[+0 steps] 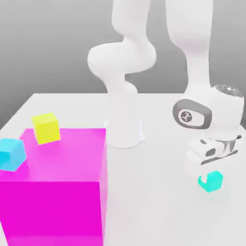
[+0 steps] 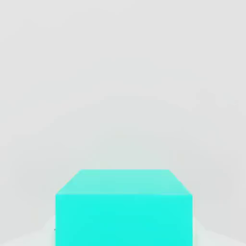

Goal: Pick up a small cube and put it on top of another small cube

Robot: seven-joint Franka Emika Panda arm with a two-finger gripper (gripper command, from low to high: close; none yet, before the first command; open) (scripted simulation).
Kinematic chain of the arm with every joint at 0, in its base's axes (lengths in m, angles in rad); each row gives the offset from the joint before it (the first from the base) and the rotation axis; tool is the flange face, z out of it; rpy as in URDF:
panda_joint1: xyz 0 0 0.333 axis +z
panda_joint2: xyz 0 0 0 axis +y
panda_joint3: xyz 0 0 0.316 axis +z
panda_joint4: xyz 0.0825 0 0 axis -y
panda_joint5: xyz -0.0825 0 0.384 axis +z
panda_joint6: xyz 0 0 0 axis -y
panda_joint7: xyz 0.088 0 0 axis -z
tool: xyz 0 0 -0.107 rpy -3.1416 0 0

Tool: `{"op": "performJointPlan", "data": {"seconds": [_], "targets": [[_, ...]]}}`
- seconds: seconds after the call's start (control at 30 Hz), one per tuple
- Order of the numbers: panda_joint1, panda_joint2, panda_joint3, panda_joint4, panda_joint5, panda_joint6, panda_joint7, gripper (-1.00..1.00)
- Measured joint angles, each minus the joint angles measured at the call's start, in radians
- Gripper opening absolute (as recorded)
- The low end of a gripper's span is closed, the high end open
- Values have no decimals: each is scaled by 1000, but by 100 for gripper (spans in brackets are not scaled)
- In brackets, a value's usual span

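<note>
I have the tool (image 1: pixel 207 177) down low at the exterior view's right, just above the white surface (image 1: pixel 158 202), with the wrist bent so the hand points downward. The small turquoise cube (image 1: pixel 211 181) sits right under it, and one white finger (image 1: pixel 203 179) overlaps the cube's near-left face, so the tool is at the cube; from what I see here I cannot tell whether it is clamped on the cube or just closing around it. The cube is on or just above the surface, well apart from the other blocks. It has no long axis, being equal on all sides; in the exterior view one corner edge faces me. From the hand view the cube (image 2: pixel 124 211) looks square-on, with one flat face toward the camera and its top face level.

Over at the exterior view's left stands the big magenta block (image 1: pixel 57 192). A yellow cube (image 1: pixel 46 128) rests on its top toward the back, and a sky-blue cube (image 1: pixel 11 153) sits at its left edge.
</note>
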Motion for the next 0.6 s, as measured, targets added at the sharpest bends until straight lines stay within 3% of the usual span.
{"op": "performJointPlan", "data": {"seconds": [0.17, 0.27, 0.6], "targets": [[-108, -132, 148, -34, 176, -95, -133, -100], [-135, -226, 179, -49, 283, -170, -217, -100], [-476, -536, -67, 69, 312, -589, -370, -100]]}}
